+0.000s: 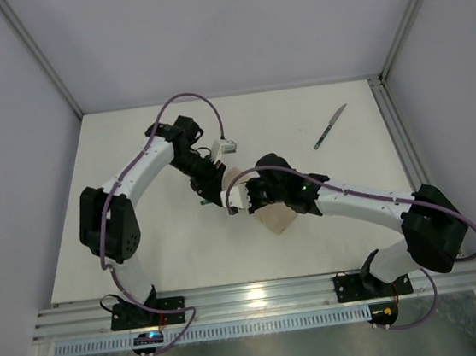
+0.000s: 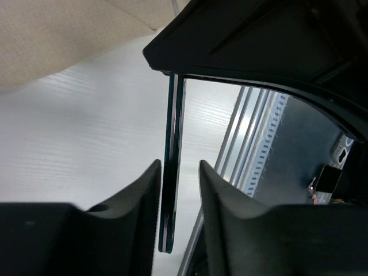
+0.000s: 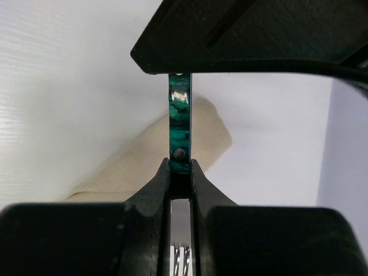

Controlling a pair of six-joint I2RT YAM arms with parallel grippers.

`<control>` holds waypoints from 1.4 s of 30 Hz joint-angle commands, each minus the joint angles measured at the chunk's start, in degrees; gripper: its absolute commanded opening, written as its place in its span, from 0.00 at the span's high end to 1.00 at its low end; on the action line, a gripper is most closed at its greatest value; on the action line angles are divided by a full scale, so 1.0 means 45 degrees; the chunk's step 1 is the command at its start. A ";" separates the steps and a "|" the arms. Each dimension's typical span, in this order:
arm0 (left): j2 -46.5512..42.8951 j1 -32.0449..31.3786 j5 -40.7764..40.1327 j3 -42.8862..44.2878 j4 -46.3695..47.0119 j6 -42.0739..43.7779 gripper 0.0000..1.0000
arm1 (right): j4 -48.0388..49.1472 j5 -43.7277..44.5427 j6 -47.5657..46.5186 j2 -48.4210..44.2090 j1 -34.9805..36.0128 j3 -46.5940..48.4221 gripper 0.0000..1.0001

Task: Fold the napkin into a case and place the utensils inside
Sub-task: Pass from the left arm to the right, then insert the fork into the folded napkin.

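The fork's teal-green handle (image 3: pixel 179 115) stands pinched between my right gripper's (image 3: pixel 179 164) fingers, which are shut on it, the tines showing behind them. The handle's other end (image 2: pixel 171 172) lies between my left gripper's (image 2: pixel 179 167) fingers; they are parted, with a gap on the right side. Both grippers meet tip to tip over mid-table, left gripper (image 1: pixel 212 189) and right gripper (image 1: pixel 234 200). The beige napkin (image 1: pixel 275 218) lies folded as a narrow case under the right wrist, also seen as cloth (image 3: pixel 144 161) and cloth (image 2: pixel 57 40). The knife (image 1: pixel 330 127) lies alone at the far right.
An aluminium rail (image 1: pixel 260 300) runs along the table's near edge, seen too in the left wrist view as a rail (image 2: pixel 241 144). A frame post (image 1: pixel 392 135) borders the right side. White walls enclose the table (image 1: pixel 144 257).
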 commanded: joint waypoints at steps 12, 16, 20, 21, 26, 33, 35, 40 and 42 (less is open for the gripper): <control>-0.0904 0.1338 -0.0166 0.1299 0.4344 -0.4343 0.48 | -0.2627 0.1918 0.7349 -0.1712 -0.0024 -0.0746 0.96; -0.0711 0.1321 -0.2079 0.1104 0.5615 -0.5379 0.48 | -0.4187 0.2602 0.8912 -0.1791 -0.0141 -0.0689 0.96; 0.0226 0.0582 -0.3291 0.0948 0.6280 -0.5285 0.51 | -0.5401 0.2098 1.0317 -0.1479 -0.1210 -0.0220 0.96; 0.0421 0.0424 -0.3391 0.0908 0.6378 -0.5284 0.51 | -0.5519 0.1998 1.0572 -0.1459 -0.1486 -0.0104 0.96; 0.1652 -0.0318 -0.4153 0.0791 0.7217 -0.5284 0.51 | -0.5657 0.2113 1.0946 -0.1420 -0.2406 -0.0200 0.96; 0.2688 -0.0710 -0.4876 0.0674 0.7667 -0.5225 0.65 | -0.5657 0.2367 1.1043 -0.0172 -0.2757 -0.0063 0.96; 0.2941 -0.0788 -0.5051 0.0634 0.7726 -0.5245 0.67 | -0.5793 0.2582 1.1141 0.0103 -0.2875 -0.0063 0.96; 0.3235 -0.1003 -0.5364 0.0517 0.7746 -0.4952 0.69 | -0.5872 0.2661 1.1278 0.0280 -0.3110 -0.0142 0.96; 0.3313 -0.1042 -0.5442 0.0478 0.7707 -0.4913 0.72 | -0.5892 0.2583 1.1278 0.0319 -0.3110 -0.0122 0.96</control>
